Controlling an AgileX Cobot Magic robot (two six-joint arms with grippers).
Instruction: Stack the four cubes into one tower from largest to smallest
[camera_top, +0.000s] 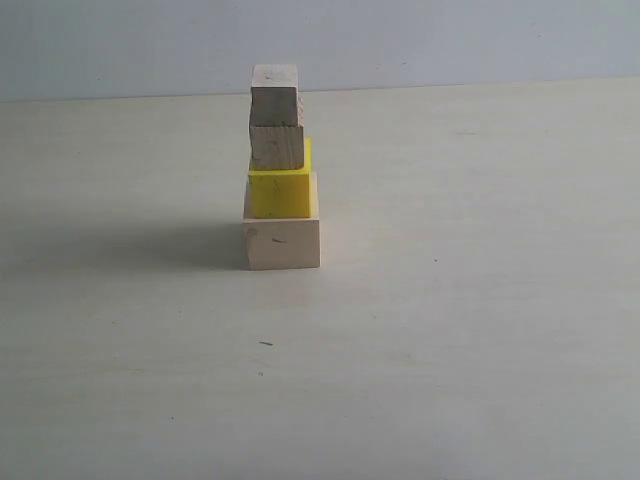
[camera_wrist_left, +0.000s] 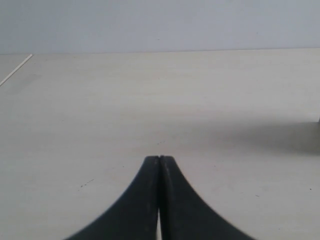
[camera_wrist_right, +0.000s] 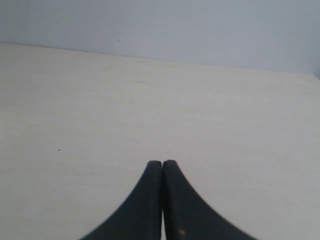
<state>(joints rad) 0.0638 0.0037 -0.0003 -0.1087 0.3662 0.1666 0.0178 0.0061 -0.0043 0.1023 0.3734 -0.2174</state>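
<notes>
On the bench (camera_top: 480, 300), a little left of the middle of the exterior view, the tower (camera_top: 279, 170) stands as one upright column: the large wooden cube (camera_top: 281, 244) at the base, the yellow cube (camera_top: 279, 192) on it, then the medium wooden cube (camera_top: 277, 147), with the small wooden cube (camera_top: 275, 100) on top. Each touches the one below, and the upper cubes sit slightly left of the base's centre. The long axis is vertical.

No arm appears in the exterior view, so both are well apart from the column. The left fingers (camera_wrist_left: 154, 169) are pressed together with nothing between them, over bare bench. The right fingers (camera_wrist_right: 156, 171) are likewise closed and empty. Neither wrist view shows a cube. A grey shadow (camera_wrist_left: 295, 136) reaches one edge of the left wrist view, but what casts it is out of frame.

Since the tower stands on the left arm's side, the left fingers are probably the nearer pair. The order looks right, so any coming move should keep clear of the column, because a sideways brush near the top could topple it.
</notes>
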